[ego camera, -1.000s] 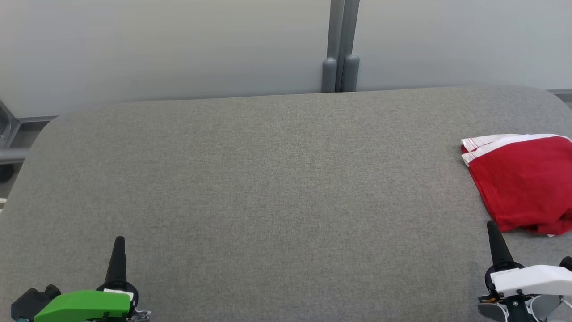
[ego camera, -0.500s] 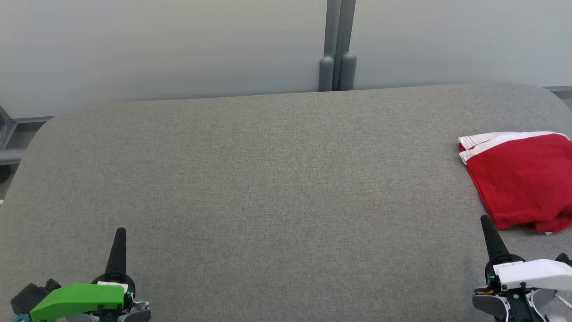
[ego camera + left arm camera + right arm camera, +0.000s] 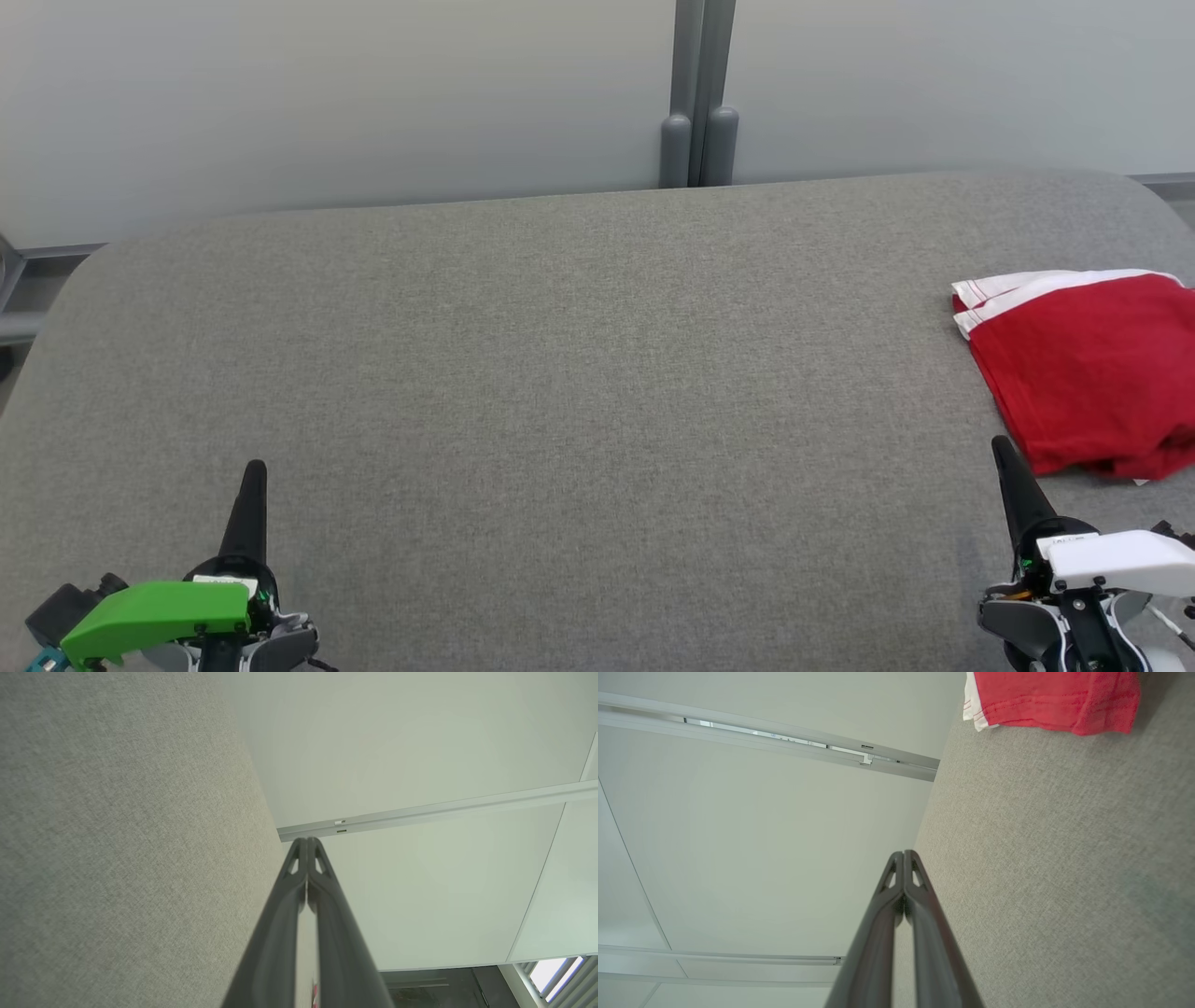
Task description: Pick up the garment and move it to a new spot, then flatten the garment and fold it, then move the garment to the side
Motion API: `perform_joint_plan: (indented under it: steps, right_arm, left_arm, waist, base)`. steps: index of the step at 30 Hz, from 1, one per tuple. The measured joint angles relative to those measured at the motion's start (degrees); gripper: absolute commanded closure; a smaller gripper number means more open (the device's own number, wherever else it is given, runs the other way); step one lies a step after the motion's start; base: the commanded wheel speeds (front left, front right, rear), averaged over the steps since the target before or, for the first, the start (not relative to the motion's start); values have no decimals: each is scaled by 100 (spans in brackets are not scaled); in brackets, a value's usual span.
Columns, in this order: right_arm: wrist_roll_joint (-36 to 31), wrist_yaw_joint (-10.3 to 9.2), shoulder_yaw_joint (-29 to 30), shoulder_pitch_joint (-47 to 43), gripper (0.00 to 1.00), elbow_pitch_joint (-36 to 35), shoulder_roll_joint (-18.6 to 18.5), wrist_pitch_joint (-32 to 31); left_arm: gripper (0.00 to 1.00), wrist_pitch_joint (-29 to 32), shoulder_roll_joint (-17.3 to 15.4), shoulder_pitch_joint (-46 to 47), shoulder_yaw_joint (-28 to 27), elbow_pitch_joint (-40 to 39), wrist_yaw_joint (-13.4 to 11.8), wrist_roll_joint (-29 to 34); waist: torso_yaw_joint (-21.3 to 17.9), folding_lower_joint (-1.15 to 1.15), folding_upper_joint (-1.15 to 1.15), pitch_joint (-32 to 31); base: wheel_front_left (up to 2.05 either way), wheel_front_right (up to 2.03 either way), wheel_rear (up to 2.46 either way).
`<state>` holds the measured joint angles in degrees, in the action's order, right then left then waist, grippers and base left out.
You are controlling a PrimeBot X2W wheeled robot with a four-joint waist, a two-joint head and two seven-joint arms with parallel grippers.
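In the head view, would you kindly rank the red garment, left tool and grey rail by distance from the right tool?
1. Red garment: just ahead, right side.
2. Left tool: across the table's near side.
3. Grey rail: beyond the table's left edge.

I look down on a wide table (image 3: 560, 392) covered in grey woven cloth, its far corners rounded. Beyond its far edge stand pale, smooth wall panels (image 3: 327, 103). A grey upright post (image 3: 702, 84) splits them a little right of the middle. Two short round-topped stubs (image 3: 674, 149) stand at its foot, just behind the table's far edge. At the far left a grey metal bar (image 3: 17, 327) shows beside the table's corner. In my left wrist view a bright window (image 3: 556, 975) shows past the panels.
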<state>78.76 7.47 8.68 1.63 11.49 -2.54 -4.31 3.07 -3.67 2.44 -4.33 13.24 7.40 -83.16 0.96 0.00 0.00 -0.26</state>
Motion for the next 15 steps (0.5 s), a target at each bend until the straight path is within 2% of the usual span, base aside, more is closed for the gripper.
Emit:
perform_joint_plan:
  steps: [15]
  right_arm:
    - [790,0,-66,114,100,16,-9,-167]
  left_arm:
    - [100,166,51,91,-54,-44,0,-554]
  waist:
    - [-53,0,0,21]
  base:
    - [0,0,0]
